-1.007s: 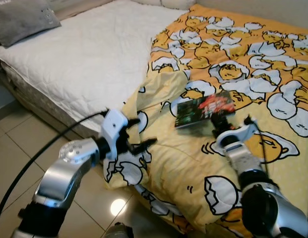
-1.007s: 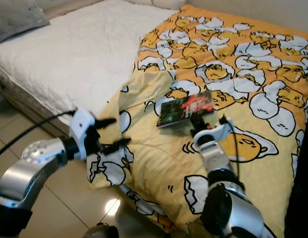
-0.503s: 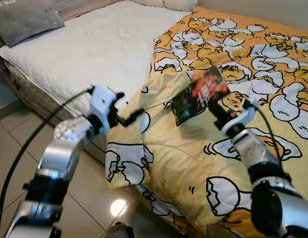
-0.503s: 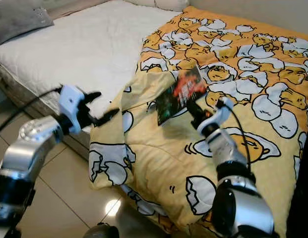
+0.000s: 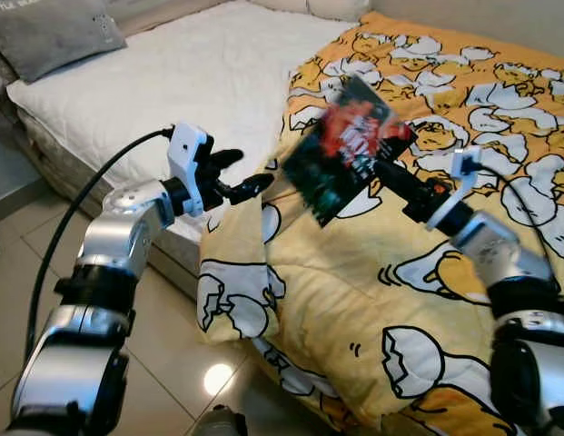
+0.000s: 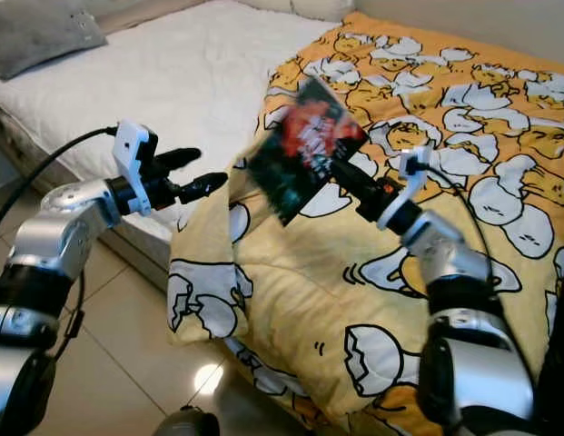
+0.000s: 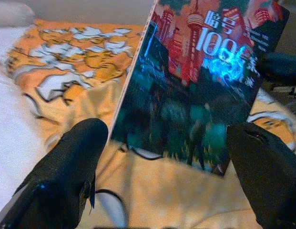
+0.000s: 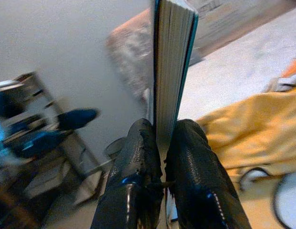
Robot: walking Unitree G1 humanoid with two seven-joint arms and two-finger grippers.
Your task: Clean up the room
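A dark book [image 5: 347, 148] with a red and green city cover hangs in the air above the yellow duvet [image 5: 372, 291], tilted and a little blurred. My right gripper [image 5: 383, 180] is shut on its lower right edge; the right wrist view shows the book [image 8: 169, 71] edge-on between the two black fingers [image 8: 138, 157]. My left gripper [image 5: 236, 173] stands open just left of the book, over the duvet's folded corner, fingers spread and pointing at it. In the left wrist view the book's cover [image 7: 200, 81] sits between the two open fingertips [image 7: 76, 162] without touching them.
The bed [image 5: 173, 82] has a bare white quilted mattress on the left, with a grey pillow [image 5: 54, 32] at its far corner. The duvet's corner [image 5: 232, 300] hangs over the bed's edge toward the tiled floor [image 5: 173, 363]. A black cable [image 5: 73, 245] runs along my left arm.
My right gripper has lifted the book higher and carried it left toward the left gripper. The left arm has risen and reached closer to the book. The camera shifted slightly.
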